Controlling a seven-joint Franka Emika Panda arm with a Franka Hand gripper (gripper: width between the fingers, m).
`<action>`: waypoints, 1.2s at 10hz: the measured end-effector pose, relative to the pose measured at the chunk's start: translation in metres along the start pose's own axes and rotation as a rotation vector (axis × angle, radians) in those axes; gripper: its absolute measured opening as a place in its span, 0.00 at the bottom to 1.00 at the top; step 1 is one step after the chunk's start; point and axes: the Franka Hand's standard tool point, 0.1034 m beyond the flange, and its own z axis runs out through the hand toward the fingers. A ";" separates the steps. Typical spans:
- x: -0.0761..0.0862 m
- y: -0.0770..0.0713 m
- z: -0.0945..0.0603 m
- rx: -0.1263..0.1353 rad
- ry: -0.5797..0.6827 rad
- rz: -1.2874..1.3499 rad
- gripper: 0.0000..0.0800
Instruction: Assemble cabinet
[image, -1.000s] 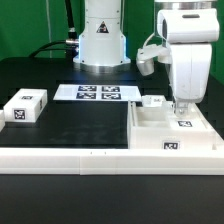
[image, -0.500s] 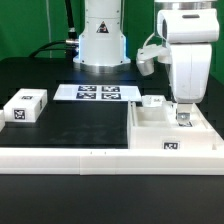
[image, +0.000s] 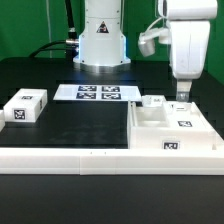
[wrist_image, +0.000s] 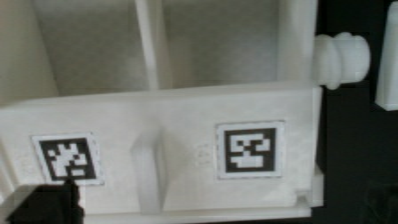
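Observation:
The cabinet is the large white tagged box on the exterior view's right, resting on the black table. A small white tagged piece sits on its far corner. My gripper hangs just above the cabinet's far right part, open and empty, not touching it. In the wrist view the cabinet fills the picture with two marker tags, and a white round knob sticks out at its side. My gripper is spread wide there, and only one dark finger shows.
A loose white tagged block lies at the exterior view's left. The marker board lies in front of the robot base. A long low white rail runs across the table.
My gripper has risen straight up from the cabinet's far right part, where it sat low between the walls. The cabinet and the other parts have not moved.

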 end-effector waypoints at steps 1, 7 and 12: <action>-0.003 -0.021 -0.004 0.002 -0.006 -0.006 1.00; -0.005 -0.049 0.008 -0.007 0.009 0.012 1.00; -0.016 -0.099 0.025 0.037 0.003 -0.002 1.00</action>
